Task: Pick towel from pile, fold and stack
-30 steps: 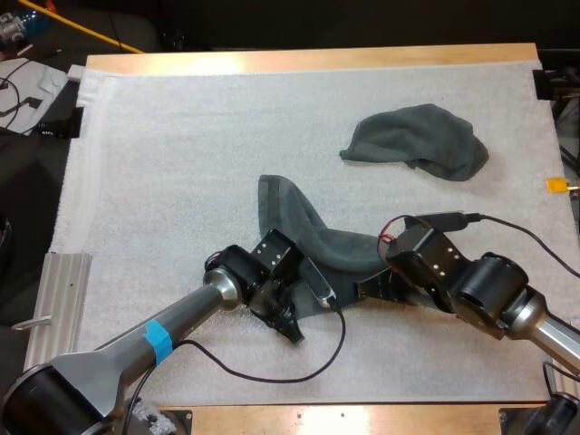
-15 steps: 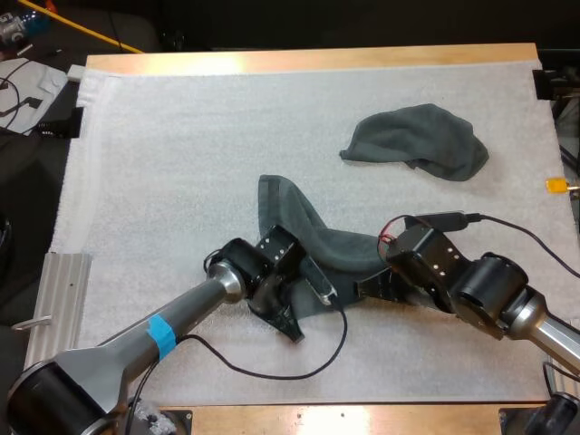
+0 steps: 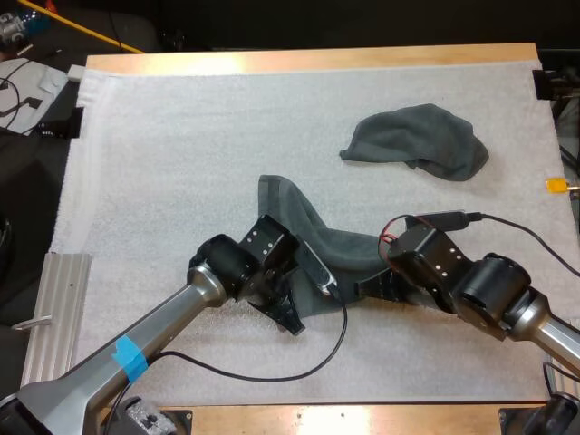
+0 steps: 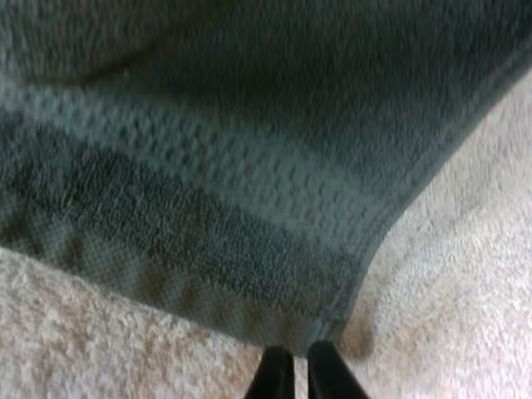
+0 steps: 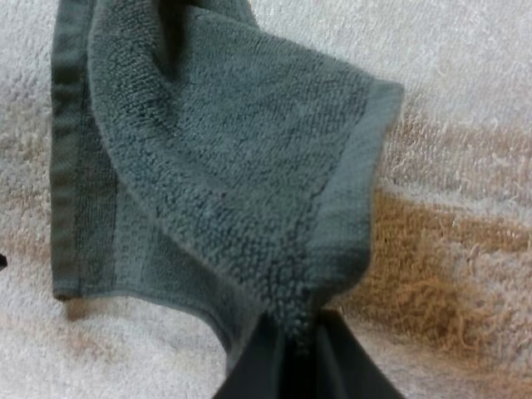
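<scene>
Towel point(image 3: 304, 228), on robot's side of crumpled towel point(image 3: 417, 140), pinched at near corners by left gripper point(image 4: 293, 356) and right gripper point(image 5: 295, 328). Best drawn apart evenly, hem taut and low, before folding.

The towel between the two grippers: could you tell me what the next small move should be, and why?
Probably draw the right gripper slightly rightward, away from the left gripper, to spread the towel flat. The right gripper is shut on a corner with cloth doubled over, and the left gripper sits at another corner.
</scene>
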`<state>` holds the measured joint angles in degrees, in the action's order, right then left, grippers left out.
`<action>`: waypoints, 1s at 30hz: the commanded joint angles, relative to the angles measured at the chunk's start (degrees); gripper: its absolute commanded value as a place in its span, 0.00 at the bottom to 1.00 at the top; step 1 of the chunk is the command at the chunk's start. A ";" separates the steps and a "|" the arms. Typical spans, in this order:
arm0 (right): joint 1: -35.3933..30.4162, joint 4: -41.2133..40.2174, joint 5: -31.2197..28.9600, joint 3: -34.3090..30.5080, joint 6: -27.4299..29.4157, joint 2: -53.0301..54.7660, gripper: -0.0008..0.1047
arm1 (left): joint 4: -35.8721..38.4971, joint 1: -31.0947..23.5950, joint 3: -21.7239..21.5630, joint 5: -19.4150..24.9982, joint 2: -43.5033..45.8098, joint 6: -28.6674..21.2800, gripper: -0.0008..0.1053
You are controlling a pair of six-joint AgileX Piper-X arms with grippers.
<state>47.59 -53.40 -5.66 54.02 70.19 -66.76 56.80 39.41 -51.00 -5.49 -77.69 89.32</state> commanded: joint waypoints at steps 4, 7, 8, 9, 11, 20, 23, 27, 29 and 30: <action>0.07 0.08 -0.34 0.26 0.26 -0.03 0.01 | -0.97 0.19 0.00 0.32 0.39 -0.78 0.18; 0.11 0.11 -0.22 0.20 0.16 -0.07 0.01 | -1.52 0.23 0.05 0.73 0.10 -0.82 0.44; 0.11 0.06 -0.22 0.21 0.17 -0.04 0.01 | -1.82 0.25 0.14 0.94 0.00 -0.87 0.52; 0.08 -0.01 -0.22 0.25 0.19 0.01 0.01 | -2.15 0.28 0.21 1.06 -0.17 -0.92 0.57; 0.07 0.01 -0.20 0.21 0.21 -0.08 0.01 | -3.00 0.30 0.29 0.96 -0.47 -0.94 0.59; -0.12 -0.33 -0.25 0.13 -0.25 0.49 0.01 | -5.04 0.40 0.66 0.77 -4.76 -0.94 0.51; -0.01 -0.61 -0.20 0.23 -0.59 0.31 0.01 | -5.57 0.35 0.60 0.69 -7.39 -1.26 0.51; 0.03 -0.34 -0.27 0.32 -0.76 0.30 0.01 | -5.55 0.47 0.57 0.55 -9.35 -1.55 0.49; 0.00 -0.49 -0.20 0.29 -0.79 0.24 0.01 | -5.60 0.39 0.56 0.48 -9.73 -1.66 0.45; -0.07 -0.51 -0.26 0.22 -0.81 0.22 0.01 | -5.49 0.51 0.56 0.40 -9.85 -1.64 0.42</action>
<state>47.59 -53.54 -5.75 54.02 69.67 -66.85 51.54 39.51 -50.27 -4.90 -87.26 88.00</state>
